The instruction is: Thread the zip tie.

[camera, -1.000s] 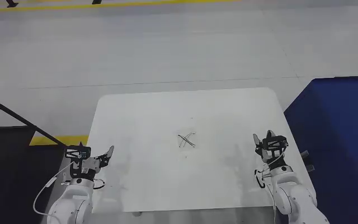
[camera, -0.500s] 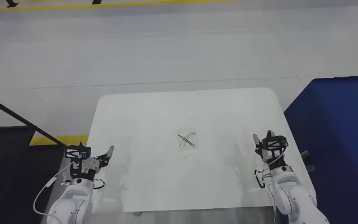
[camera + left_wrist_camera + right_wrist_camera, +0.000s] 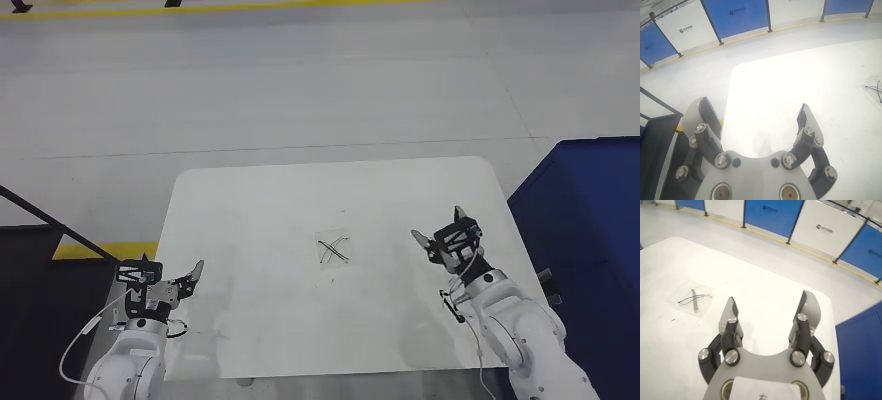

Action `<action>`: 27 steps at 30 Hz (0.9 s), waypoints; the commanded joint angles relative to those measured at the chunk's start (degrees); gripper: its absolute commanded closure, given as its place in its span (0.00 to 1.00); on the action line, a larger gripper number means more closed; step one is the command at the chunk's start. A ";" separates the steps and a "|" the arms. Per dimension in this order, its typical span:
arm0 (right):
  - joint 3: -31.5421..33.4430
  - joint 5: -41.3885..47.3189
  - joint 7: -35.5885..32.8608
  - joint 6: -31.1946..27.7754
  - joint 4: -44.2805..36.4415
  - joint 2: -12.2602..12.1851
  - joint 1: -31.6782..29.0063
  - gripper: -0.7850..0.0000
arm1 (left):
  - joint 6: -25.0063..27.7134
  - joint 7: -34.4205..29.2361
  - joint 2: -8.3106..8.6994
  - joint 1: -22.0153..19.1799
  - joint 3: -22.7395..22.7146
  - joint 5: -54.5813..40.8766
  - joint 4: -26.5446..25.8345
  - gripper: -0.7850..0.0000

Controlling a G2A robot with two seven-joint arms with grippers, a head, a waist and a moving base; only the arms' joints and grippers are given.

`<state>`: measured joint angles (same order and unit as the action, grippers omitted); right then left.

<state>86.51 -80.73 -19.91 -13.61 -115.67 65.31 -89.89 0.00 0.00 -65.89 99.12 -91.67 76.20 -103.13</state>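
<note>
On the table point(image 3: 260, 200), at its middle, the zip ties point(image 3: 333, 250) are laid crossed and untouched. The left gripper point(image 3: 172, 272) and right gripper point(image 3: 438, 226) are spread wide, empty; the right has been moved closer to the ties since a second ago.

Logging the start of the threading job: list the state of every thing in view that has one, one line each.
zip ties, loose, crossed, lying flat on a clear sheet, not threaded.
left claw, open, empty, by the edge of the table.
right claw, open, empty, over the table, apart from the zip ties.
</note>
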 commanded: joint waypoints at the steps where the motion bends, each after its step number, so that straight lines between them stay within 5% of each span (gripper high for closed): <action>1: -3.90 1.27 -9.86 -2.51 -0.03 0.23 5.77 0.00 | 0.00 0.00 0.00 0.00 0.00 0.00 0.00 0.00; 6: -14.67 11.86 -29.07 -4.99 7.38 1.80 22.26 0.00 | 0.00 0.00 0.00 0.00 0.00 0.00 0.00 0.00; 16: -15.64 13.95 -30.21 -5.40 8.41 1.99 23.52 0.00 | 0.00 0.00 0.00 0.00 0.00 0.00 0.00 0.00; 20: -16.31 32.16 -44.33 -10.26 13.82 2.24 31.02 0.00 | 0.00 0.00 0.00 0.00 0.00 0.00 0.00 0.00; 23: -21.62 47.61 -57.80 -7.66 24.65 3.63 43.60 0.00 | 0.00 0.00 0.00 0.00 0.00 0.00 0.00 0.00; 27: -29.28 59.00 -66.07 -4.69 37.21 5.92 55.38 0.00 | 0.00 0.00 0.00 0.00 0.00 0.00 0.00 0.00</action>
<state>59.73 -26.17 -83.21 -19.31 -82.71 70.61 -38.50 0.00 0.00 -65.89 99.12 -91.67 76.20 -103.13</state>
